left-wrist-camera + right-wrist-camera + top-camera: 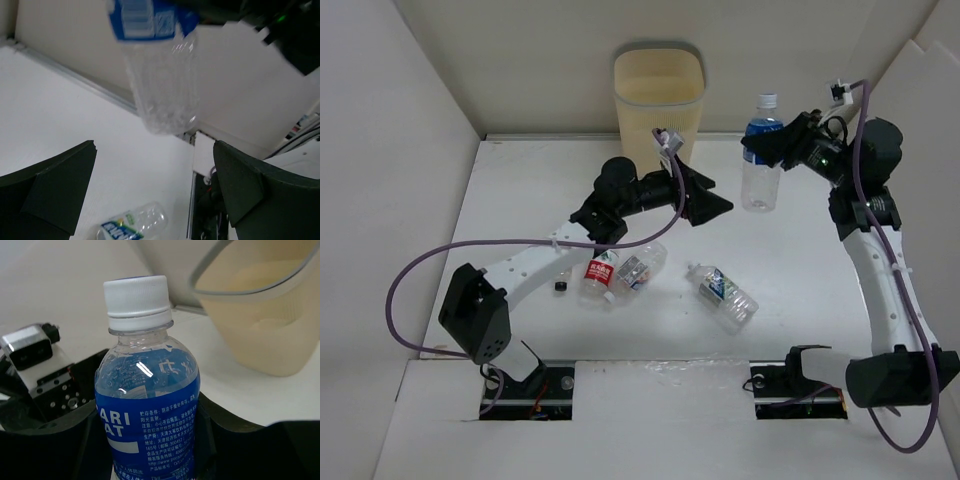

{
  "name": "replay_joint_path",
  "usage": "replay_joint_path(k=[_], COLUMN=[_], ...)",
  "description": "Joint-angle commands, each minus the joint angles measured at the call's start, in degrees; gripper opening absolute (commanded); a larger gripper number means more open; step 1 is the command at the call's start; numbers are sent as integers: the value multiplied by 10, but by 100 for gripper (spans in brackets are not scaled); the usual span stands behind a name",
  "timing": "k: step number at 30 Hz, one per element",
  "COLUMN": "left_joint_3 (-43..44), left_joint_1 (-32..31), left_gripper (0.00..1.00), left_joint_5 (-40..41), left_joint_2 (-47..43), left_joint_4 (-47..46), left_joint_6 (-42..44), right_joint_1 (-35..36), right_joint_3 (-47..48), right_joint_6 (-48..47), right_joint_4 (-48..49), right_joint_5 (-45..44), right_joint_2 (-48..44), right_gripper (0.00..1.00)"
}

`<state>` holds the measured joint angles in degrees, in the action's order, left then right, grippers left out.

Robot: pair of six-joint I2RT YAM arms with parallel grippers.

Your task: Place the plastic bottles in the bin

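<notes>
1. White walls close the white table (520,200) on its left, far and right sides. Open surface lies along the left edge and in the far-right corner.
2. At the middle of the far edge stands the bin (660,95), cream-yellow with a greyish rim, its mouth open upward.
3. Near the far-right corner, the right gripper (761,152) has its jaws clamped on the blue-label bottle (761,185). This bottle is upright and clear, with a white cap, and it is to the right of the bin.
4. Between the bin and the held bottle, the left gripper (720,196) has its jaws wide apart and holds nothing. It points toward the held bottle, and its arm crosses just in front of the bin.
5. In the middle of the table, the red-label bottle (601,276) and the dark-label bottle (642,266) lie side by side and seem to touch.
6. Somewhat to their right lies the blue-green-label bottle (725,297), apart from them.
7. A small dark cap (560,287) lies just left of the red-label bottle.
</notes>
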<state>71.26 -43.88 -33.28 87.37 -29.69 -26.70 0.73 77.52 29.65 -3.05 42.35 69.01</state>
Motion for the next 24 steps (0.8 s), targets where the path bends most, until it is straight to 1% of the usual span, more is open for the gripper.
replay_joint_path(k=[1,2,3,5,7,9,12,14,15,16,17,18,19,20,21,22,23,24], left_joint_3=[-9,-9,-9,10,15,20,54,59,59,53,53,53,53,53,71,82,95,111], left_joint_1=[2,2,2,-4,-9,-9,-22,-22,-22,-22,-22,-22,-22,-15,-6,-1,5,20], left_gripper=[100,100,100,100,100,100,100,100,96,87,38,11,0,0,0,0,0,0], left_joint_5=[-66,-66,-74,-74,-74,-87,-87,-82,-82,-76,-68,-51,-9,11,33,79,104,129], left_joint_2=[-4,-4,12,26,45,54,76,87,87,87,79,74,69,60,60,60,60,66], left_joint_4=[-199,-239,-248,-248,-263,-282,-245,-244,-244,-264,-264,-251,-231,-189,-165,-142,-95,-73], left_joint_6=[-66,-80,-98,-106,-114,-126,-118,-118,-118,-118,-113,-107,-99,-69,-55,-36,-19,18], right_joint_1=[15,25,32,49,81,107,123,139,139,139,139,139,127,102,89,73,43,28], right_joint_3=[-21,-21,-27,-32,-48,-48,-48,-48,-41,-41,-41,-47,-47,-55,-61,-61,-61,-68], right_joint_6=[73,80,88,118,131,137,170,178,178,178,178,178,178,170,154,139,124,109], right_joint_4=[103,110,129,154,191,199,250,275,275,275,275,275,275,275,239,214,192,141], right_joint_5=[98,98,98,105,105,88,88,94,94,88,78,71,70,62,51,38,14,-1], right_joint_2=[-19,-24,-24,-24,-24,-24,-13,-7,-2,-2,-2,-2,-9,-9,-23,-28,-35,-42], right_gripper=[0,0,0,0,0,0,0,0,0,4,43,69,94,100,100,100,100,100])
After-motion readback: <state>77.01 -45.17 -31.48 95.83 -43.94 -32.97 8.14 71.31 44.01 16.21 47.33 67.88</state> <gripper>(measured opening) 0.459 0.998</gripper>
